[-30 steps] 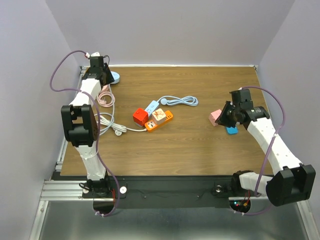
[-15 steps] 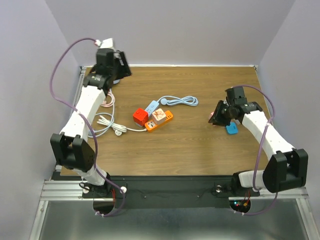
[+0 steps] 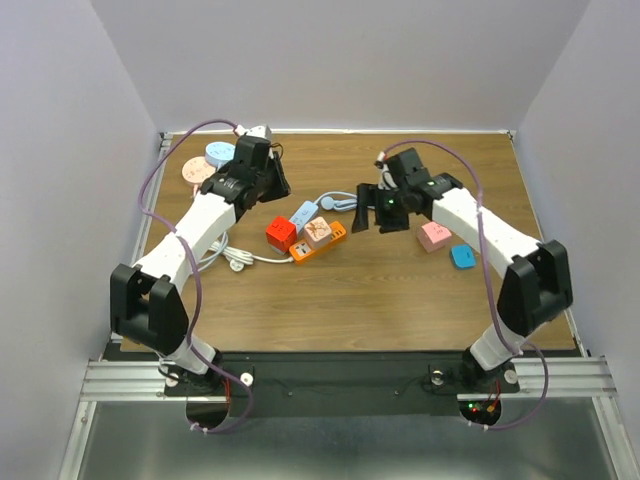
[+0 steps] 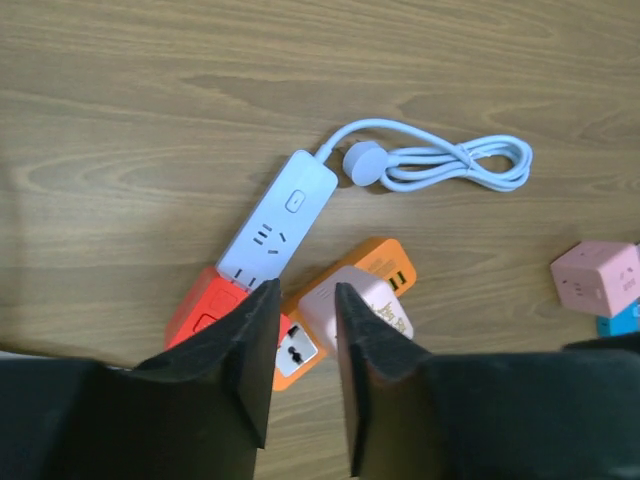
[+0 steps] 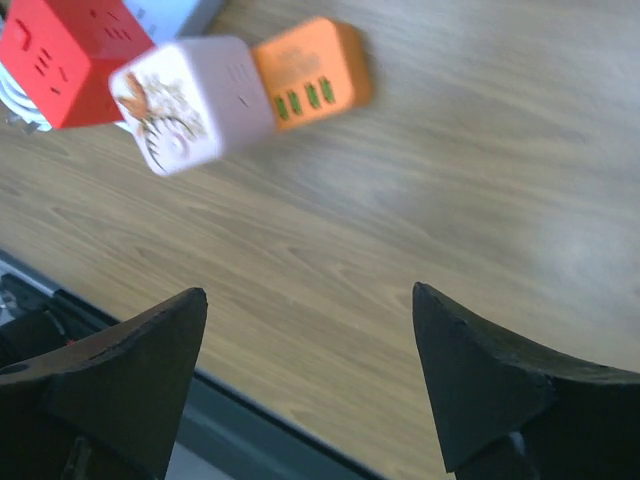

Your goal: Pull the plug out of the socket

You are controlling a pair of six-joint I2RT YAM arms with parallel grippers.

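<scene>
- Plug (image 3: 319, 231): one pale pink cube seated on the one orange socket strip (image 3: 338, 232), mid-bench. The strip's long axis runs lower left to upper right.
- Left fingers (image 4: 250, 345): narrow gap, empty. The plug is just right of their tips.
- Right fingers (image 5: 130, 370): spread wide, empty. The plug is at upper left of the right wrist view.
- Arms look about equally near.
- Nearby: one red cube (image 3: 281, 233), one blue strip (image 3: 303, 212).

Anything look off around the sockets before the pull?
Nothing damaged or spilled. The sockets are bunched askew: the light blue power strip butts its end against the red cube socket and the orange power strip, which carries the pale pink cube plug.
</scene>
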